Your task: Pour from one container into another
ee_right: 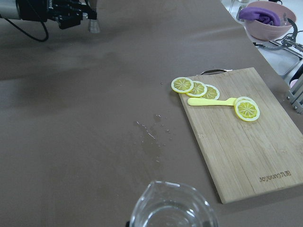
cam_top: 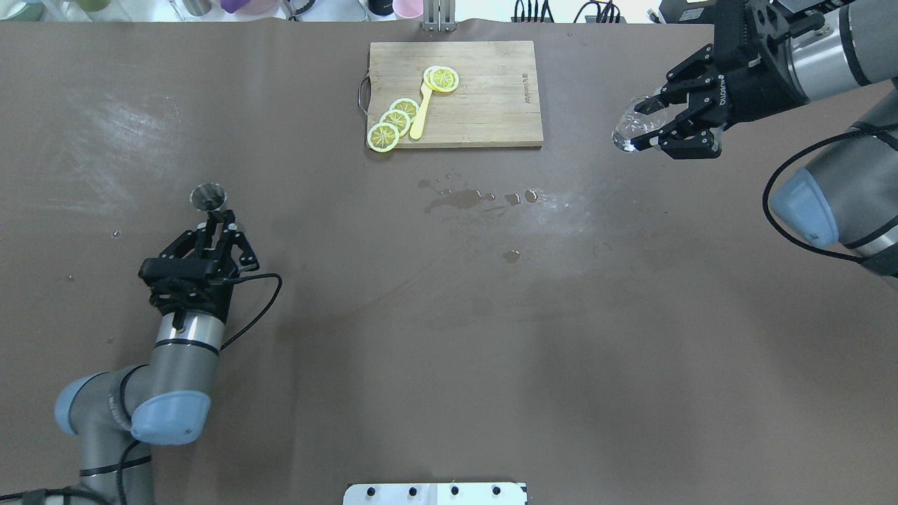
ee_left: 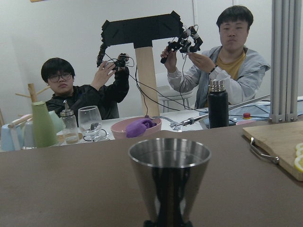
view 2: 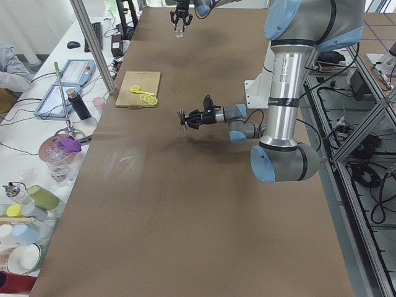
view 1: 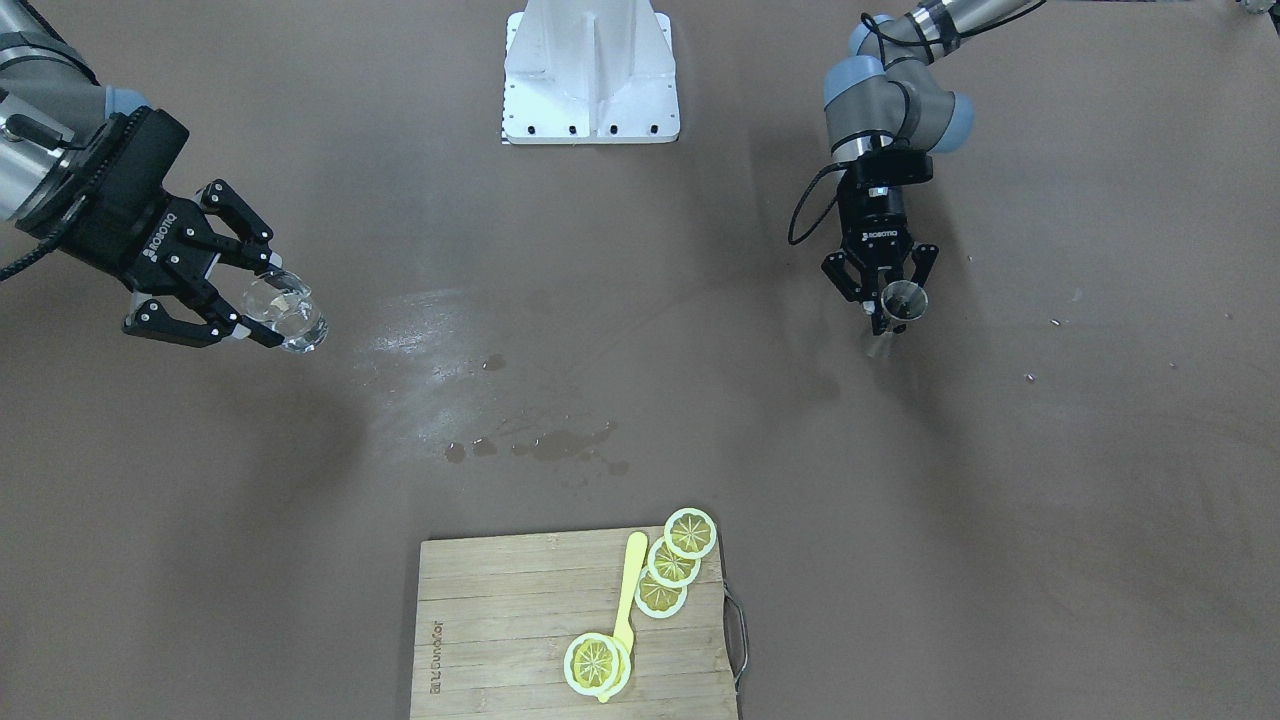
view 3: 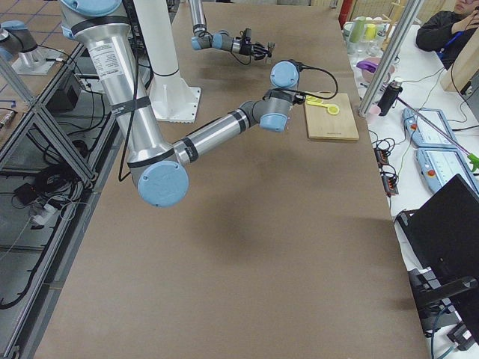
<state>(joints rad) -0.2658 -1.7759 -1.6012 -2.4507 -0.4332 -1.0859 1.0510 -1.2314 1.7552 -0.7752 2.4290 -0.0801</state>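
Overhead exterior: left jaws clamped on steel cup [cam_top: 208, 197]; right jaws clamped on glass pitcher [cam_top: 631, 126] (clear, spouted).

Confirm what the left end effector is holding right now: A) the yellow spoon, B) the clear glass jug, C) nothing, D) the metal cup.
D: the left end effector is closed on the metal cup, held upright, while the clear glass jug is in the right end effector.
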